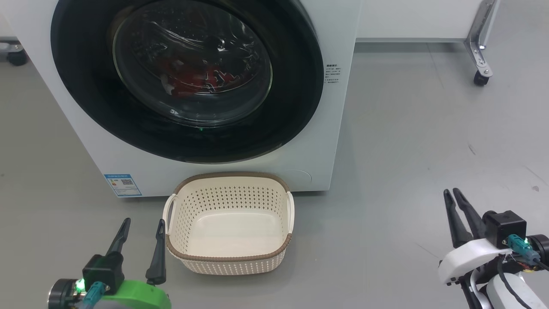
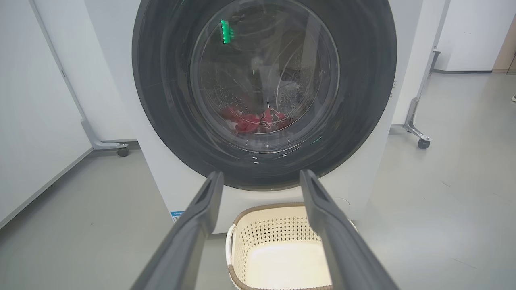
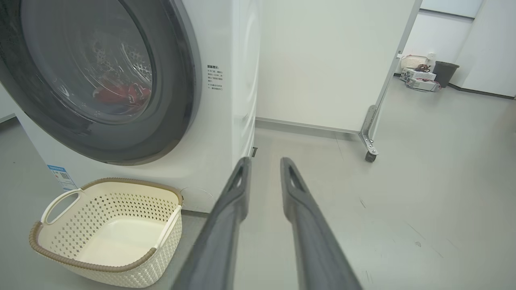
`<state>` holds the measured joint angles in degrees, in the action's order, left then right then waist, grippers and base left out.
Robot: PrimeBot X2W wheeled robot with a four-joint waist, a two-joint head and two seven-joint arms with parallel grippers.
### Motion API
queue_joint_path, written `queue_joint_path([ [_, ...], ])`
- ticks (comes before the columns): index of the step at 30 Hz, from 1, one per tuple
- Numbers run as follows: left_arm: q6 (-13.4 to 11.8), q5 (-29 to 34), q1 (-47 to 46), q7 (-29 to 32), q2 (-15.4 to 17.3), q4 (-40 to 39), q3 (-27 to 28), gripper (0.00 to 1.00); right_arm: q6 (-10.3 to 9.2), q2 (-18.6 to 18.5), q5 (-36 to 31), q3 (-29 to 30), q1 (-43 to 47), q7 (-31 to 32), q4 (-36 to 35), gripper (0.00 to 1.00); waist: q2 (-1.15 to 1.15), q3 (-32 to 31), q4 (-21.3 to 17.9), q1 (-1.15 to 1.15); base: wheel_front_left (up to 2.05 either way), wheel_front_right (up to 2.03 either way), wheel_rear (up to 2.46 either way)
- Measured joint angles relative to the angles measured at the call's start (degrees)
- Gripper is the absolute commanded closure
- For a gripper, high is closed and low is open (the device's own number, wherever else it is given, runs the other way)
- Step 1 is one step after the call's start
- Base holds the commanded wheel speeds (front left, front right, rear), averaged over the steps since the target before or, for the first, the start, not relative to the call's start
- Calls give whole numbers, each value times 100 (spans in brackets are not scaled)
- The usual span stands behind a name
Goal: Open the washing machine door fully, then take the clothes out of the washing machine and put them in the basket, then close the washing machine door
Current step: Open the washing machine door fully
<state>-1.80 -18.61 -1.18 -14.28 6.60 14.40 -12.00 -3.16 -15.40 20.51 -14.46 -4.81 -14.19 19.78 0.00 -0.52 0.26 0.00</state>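
Head view: washing machine door (image 1: 85, 107) sits shut on the washing machine (image 1: 336, 128), the clothes (image 1: 188, 81) red behind its glass, the basket (image 1: 227, 175) at six o'clock below. Left gripper (image 1: 144, 221), seven o'clock, is spread wide; right gripper (image 1: 451, 191), four o'clock, narrowly parted (both touching nothing). Left wrist view: fingers frame door and basket. Right wrist view: a castered frame leg (image 3: 369, 129) stands at two o'clock.

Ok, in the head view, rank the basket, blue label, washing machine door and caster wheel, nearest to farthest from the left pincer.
1. Basket, just right of the left pincer.
2. Blue label, straight ahead, low.
3. Washing machine door, higher up.
4. Caster wheel, far right.
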Motion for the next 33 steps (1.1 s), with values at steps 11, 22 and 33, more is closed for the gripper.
queue_joint_path([
  [11, 5, 23, 0, 0, -25, 1, 49, 0, 54, 15, -2, 15, 2, 0, 9, 100, 0, 6, 6, 0, 0, 0, 0],
  [22, 18, 65, 0, 0, -40, -3, 58, 0, 236, 286, 568, 335, 2, -1, 48, 100, 0, 36, 7, 0, 0, 0, 0],
  [33, 43, 238, -19, 0, -47, -133, 86, 0, 842, 1301, 3187, 1436, -102, 376, 315, 100, 0, 244, 12, 0, 0, 0, 0],
])
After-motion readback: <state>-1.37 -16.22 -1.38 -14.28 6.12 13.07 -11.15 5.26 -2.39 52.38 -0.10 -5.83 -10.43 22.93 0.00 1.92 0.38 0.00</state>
